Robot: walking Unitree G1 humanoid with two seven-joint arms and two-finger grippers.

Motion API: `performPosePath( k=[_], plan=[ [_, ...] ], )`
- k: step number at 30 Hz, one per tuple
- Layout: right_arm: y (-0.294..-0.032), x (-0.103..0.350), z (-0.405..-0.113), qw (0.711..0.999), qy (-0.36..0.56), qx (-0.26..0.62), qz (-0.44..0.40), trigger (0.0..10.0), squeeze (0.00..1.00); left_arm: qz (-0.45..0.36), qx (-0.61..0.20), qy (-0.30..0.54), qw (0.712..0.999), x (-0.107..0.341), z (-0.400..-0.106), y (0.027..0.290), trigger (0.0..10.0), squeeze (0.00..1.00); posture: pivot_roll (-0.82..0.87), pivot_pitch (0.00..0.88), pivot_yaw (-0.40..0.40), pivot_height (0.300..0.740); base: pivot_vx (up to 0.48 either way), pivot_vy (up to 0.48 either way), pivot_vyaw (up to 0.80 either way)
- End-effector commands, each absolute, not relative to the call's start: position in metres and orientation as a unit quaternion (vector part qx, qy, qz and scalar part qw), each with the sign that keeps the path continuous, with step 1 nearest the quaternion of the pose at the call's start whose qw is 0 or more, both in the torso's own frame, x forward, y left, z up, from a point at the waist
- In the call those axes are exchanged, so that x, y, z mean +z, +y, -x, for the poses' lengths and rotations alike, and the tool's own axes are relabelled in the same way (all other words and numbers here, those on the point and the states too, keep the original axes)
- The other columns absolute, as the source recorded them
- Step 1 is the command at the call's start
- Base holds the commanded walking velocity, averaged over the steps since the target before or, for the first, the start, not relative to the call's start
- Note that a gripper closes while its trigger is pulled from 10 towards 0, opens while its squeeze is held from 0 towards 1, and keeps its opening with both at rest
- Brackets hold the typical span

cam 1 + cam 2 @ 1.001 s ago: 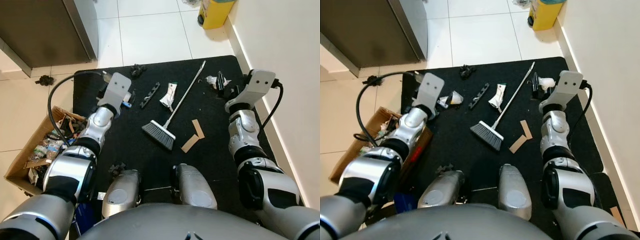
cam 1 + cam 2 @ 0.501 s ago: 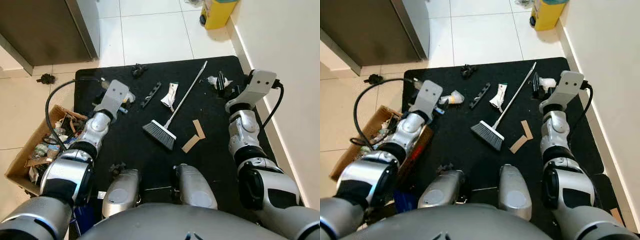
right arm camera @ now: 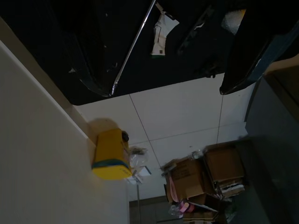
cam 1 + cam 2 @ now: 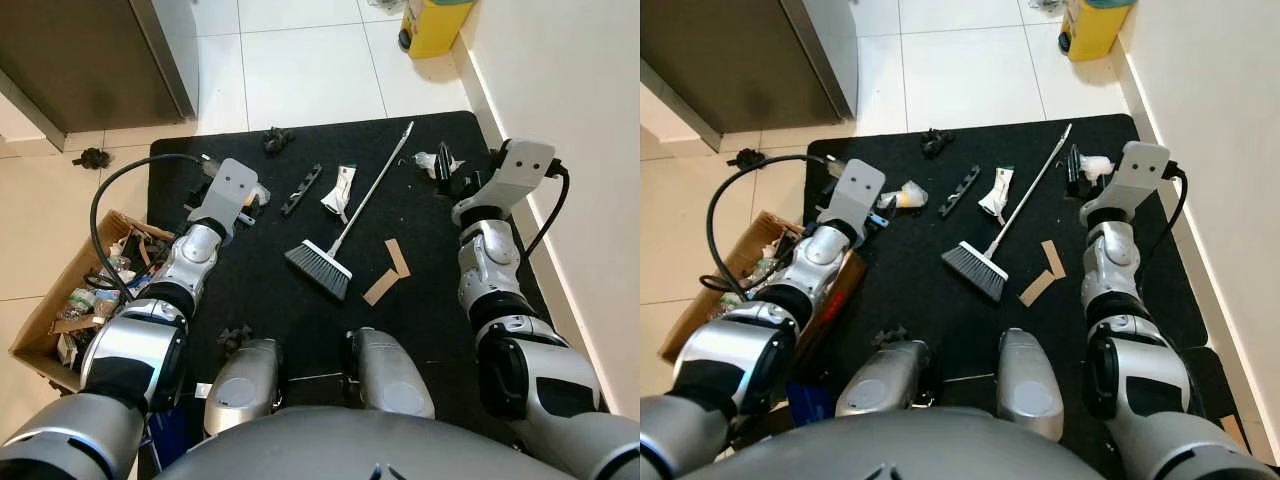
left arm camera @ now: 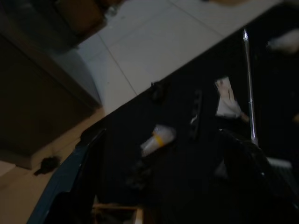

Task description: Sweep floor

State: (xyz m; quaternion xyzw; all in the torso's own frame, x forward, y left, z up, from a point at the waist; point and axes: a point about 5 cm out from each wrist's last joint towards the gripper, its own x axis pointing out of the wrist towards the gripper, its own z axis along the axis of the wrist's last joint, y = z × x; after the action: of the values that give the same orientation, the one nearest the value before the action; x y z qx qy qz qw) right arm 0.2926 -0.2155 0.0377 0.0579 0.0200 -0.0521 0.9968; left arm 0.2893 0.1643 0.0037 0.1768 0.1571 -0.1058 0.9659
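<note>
A broom lies flat on the black mat [image 4: 250, 290], its grey bristle head [image 4: 318, 268] near my feet and its thin metal handle [image 4: 375, 182] running away to the right. My left gripper [image 5: 162, 134] hovers open over the mat's left part, above a crumpled bottle [image 4: 902, 196], with nothing between its fingers. My right gripper [image 3: 163, 91] is open over the mat's far right corner, beside a white crumpled scrap [image 4: 428, 160] and near the handle's tip. Litter on the mat: a black strip [image 4: 300, 189], a white packet [image 4: 339, 190], cardboard strips [image 4: 386, 270] and a black scrap [image 4: 275, 138].
A cardboard box [image 4: 40, 315] full of rubbish stands off the mat's left edge. A dark cabinet [image 4: 90, 60] is at the far left, a yellow bin [image 4: 432, 25] at the far right by the wall [image 4: 570, 120]. Another black scrap [image 4: 92, 157] lies on the tiles.
My left gripper has dropped a little toward me, leaving the crumpled bottle more exposed. The right arm and the broom have stayed put.
</note>
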Motion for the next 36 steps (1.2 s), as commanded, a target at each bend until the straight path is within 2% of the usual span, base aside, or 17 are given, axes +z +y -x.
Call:
performPosePath(
  k=[1,2,4,7,15,18,28,36],
  plan=[
    [-0.218,0.035,-0.292,0.996,0.03,-0.058,-0.057,10.0,0.0,-0.113,-0.065,0.161,0.978,0.001,-0.286,0.169,10.0,0.0,0.04,0.0,-0.013,0.74,0.0,0.0,0.0],
    [-0.219,0.034,-0.292,0.996,0.038,-0.061,-0.058,10.0,0.0,-0.082,-0.031,0.17,0.982,0.0,-0.284,0.177,10.0,0.0,0.04,0.0,-0.014,0.74,0.0,0.0,0.0],
    [-0.219,0.034,-0.292,0.996,0.038,-0.061,-0.058,10.0,0.0,-0.082,-0.031,0.17,0.982,0.0,-0.284,0.177,10.0,0.0,0.04,0.0,-0.014,0.74,0.0,0.0,0.0],
    [-0.218,0.031,-0.294,0.995,0.054,-0.064,-0.062,10.0,0.0,-0.062,0.011,0.173,0.983,-0.003,-0.279,0.191,10.0,0.0,0.07,0.0,-0.02,0.74,0.0,0.0,0.0],
    [-0.217,0.027,-0.293,0.994,0.073,-0.062,-0.055,10.0,0.0,-0.085,0.008,0.185,0.979,-0.01,-0.272,0.184,10.0,0.0,0.07,0.0,-0.018,0.74,0.0,0.0,0.0],
    [-0.218,0.023,-0.292,0.993,0.092,-0.07,-0.032,10.0,0.0,-0.095,-0.015,0.194,0.976,-0.014,-0.269,0.177,10.0,0.0,0.07,0.0,-0.012,0.74,0.0,0.0,0.0],
    [-0.218,0.019,-0.293,0.988,0.118,-0.09,0.029,10.0,0.0,-0.118,-0.021,0.208,0.971,-0.018,-0.267,0.179,10.0,0.0,0.06,0.0,0.001,0.74,0.0,0.0,0.0],
    [-0.21,0.017,-0.294,0.99,0.118,-0.075,-0.021,10.0,0.0,-0.125,-0.016,0.205,0.971,-0.017,-0.267,0.179,10.0,0.0,0.06,0.0,0.006,0.74,0.0,0.0,0.0]
  ],
)
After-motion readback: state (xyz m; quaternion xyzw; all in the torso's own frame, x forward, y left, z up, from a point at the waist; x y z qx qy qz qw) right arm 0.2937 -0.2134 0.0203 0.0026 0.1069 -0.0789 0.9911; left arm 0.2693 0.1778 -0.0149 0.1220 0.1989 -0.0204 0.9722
